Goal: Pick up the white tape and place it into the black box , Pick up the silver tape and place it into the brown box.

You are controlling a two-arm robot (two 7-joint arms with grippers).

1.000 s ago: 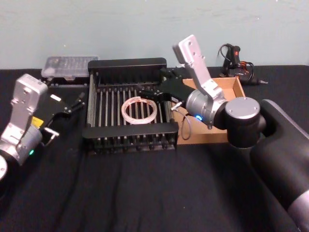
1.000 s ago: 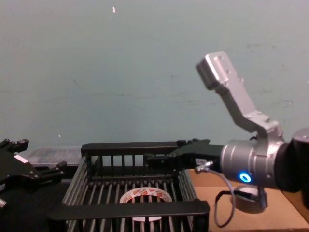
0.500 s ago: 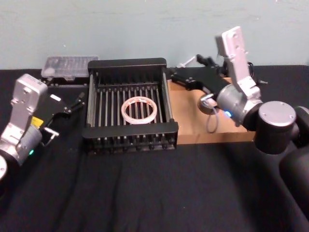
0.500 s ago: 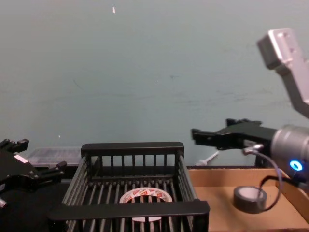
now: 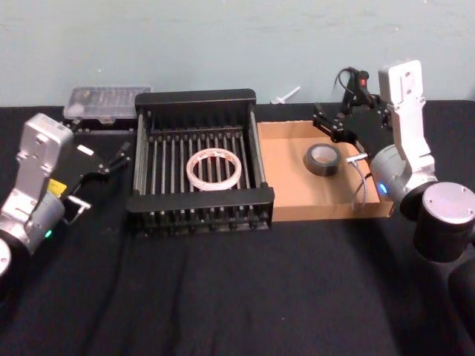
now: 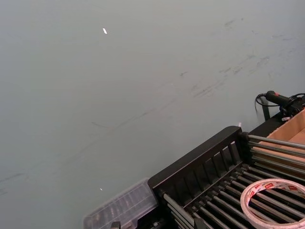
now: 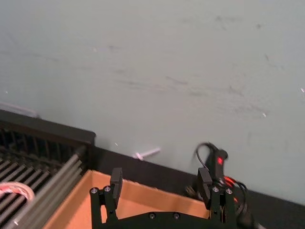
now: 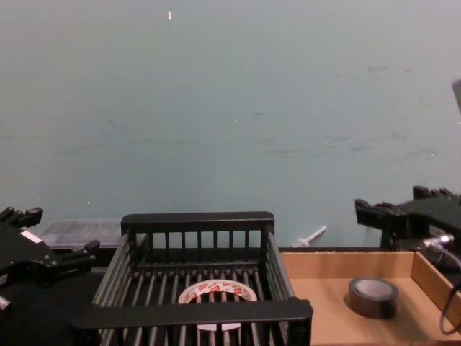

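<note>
Silver tape, small thick grey roll (image 5: pixel 323 159), lies in shallow brown cardboard box (image 5: pixel 297 204) | right pincer (image 5: pixel 335 127) spread, empty | risk: trailing cable could snag box wall

No legible txt anywhere; red print on inner core of the white tape (image 8: pixel 217 293) too small to read.

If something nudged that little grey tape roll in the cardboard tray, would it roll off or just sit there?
The grey tape roll lies flat on its side in the cardboard tray, so it would likely slide, not roll. It looks thick and compact, probably stiff and fairly heavy for its size. The tray's low walls should stop it.
</note>
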